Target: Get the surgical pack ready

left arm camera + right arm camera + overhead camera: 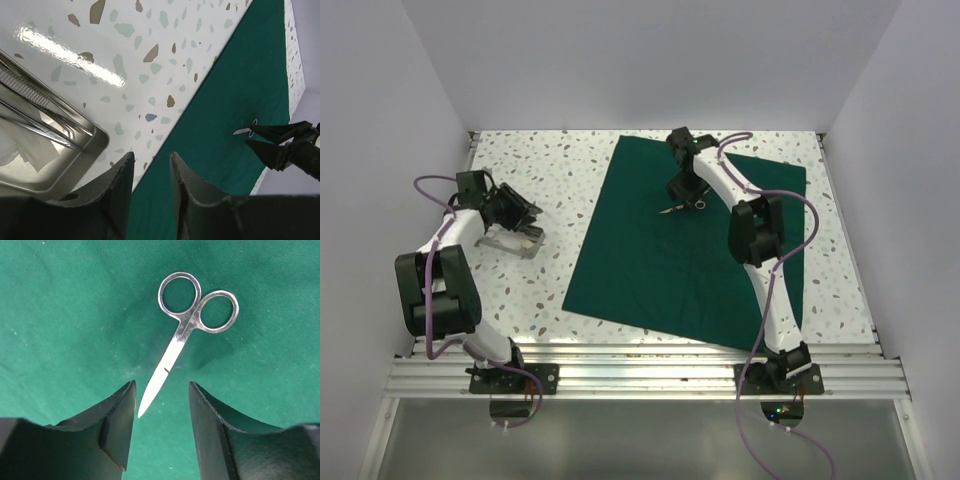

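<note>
A speckled terrazzo table (pixel 540 180) sits between plain white walls, with the green drape (pixel 650 270) spread flat across its middle and right. The job looks to be in its early part: the drape is laid out and the scissors (pixel 185 330) lie on it near the far side, shut, tip toward the tray. The rest remains in the tray (pixel 95 145), which stands on bare table just left of the drape. It holds the forceps (pixel 30 92) and the gauze (pixel 25 147). By my reading, these and likely the tray itself are yet to go onto the cloth, and any folding into a bundle is not begun. The right gripper (pixel 161 390) hangs right over the scissors, its fingers (pixel 120 425) moderately apart, straddling the blade tip; they clamp nothing, and I cannot tell whether they touch the cloth. The left gripper (pixel 151 157) hovers by the tray's far right corner, fingers a narrow gap apart, holding nothing.
</note>
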